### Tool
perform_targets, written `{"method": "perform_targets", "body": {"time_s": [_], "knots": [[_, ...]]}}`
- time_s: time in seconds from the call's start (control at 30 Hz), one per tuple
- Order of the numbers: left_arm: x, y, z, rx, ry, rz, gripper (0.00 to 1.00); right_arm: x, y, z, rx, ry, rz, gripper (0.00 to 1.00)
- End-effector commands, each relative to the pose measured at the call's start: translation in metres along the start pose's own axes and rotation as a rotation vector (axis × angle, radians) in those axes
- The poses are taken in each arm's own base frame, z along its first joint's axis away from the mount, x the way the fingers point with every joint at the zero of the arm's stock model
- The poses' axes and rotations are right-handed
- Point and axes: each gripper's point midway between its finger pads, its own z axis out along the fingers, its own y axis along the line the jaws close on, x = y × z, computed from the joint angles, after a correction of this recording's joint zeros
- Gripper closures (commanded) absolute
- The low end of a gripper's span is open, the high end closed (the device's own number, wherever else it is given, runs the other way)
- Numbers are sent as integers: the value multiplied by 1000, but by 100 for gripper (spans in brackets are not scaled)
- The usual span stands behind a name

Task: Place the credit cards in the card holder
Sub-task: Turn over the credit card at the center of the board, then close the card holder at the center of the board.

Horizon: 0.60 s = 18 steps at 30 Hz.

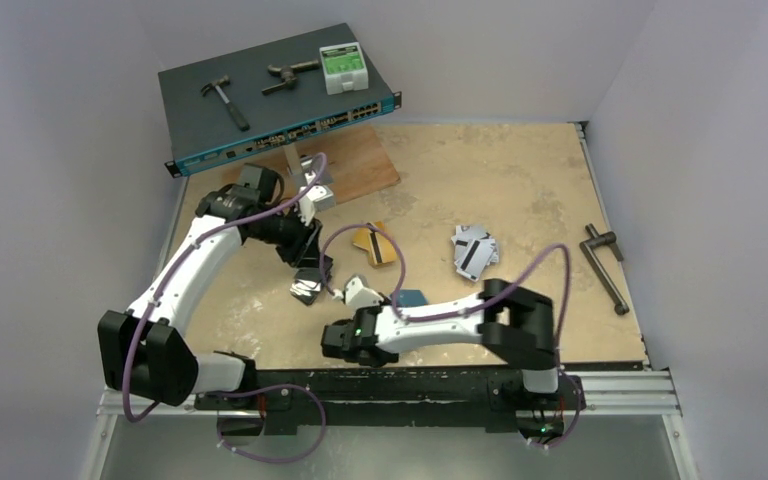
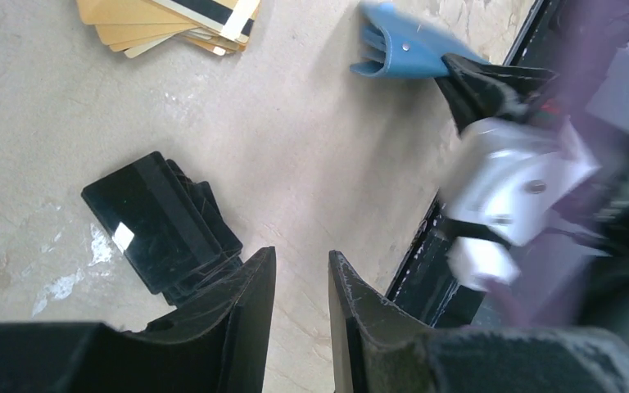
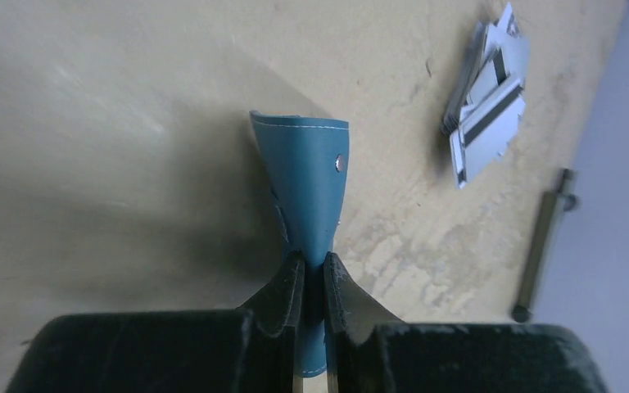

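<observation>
Top view: reaches left arm up the table's (image 1: 520,180) left side, folds at elbow, tips left gripper (image 1: 312,268) down just over black credit cards (image 1: 307,291). Lays right arm low along near edge, pointing leftward, wrist turned back so right gripper (image 1: 388,297) meets teal card holder (image 1: 412,298). Gold cards (image 1: 375,243) and silver cards (image 1: 473,252) farther back, apart.
Left wrist: fingers parted a little, gripping nothing, black stack just beside one finger.
Right wrist: jaws pressed together, pinching holder's near edge. Far end fanned open, snap (image 3: 340,163) showing.
</observation>
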Motion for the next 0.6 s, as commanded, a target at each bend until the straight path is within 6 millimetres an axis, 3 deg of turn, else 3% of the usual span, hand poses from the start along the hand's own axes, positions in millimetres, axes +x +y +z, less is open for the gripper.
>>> {"method": "perform_targets", "body": {"time_s": [0.0, 0.17, 0.3, 0.43, 0.57], "knots": [[-17, 7, -23, -10, -86, -53, 70, 22, -27, 8, 242, 33, -247, 100], [-9, 18, -33, -31, -76, -78, 70, 13, 39, 1, 60, 5, -265, 98], [-8, 18, -35, -45, -78, -59, 70, 27, 93, -13, -134, 19, -271, 52], [-10, 19, -36, -41, -69, -58, 70, 28, 111, -30, -311, 25, -174, 37], [-10, 22, -35, -47, -67, -54, 70, 12, 100, -46, -405, -16, -60, 34]]}}
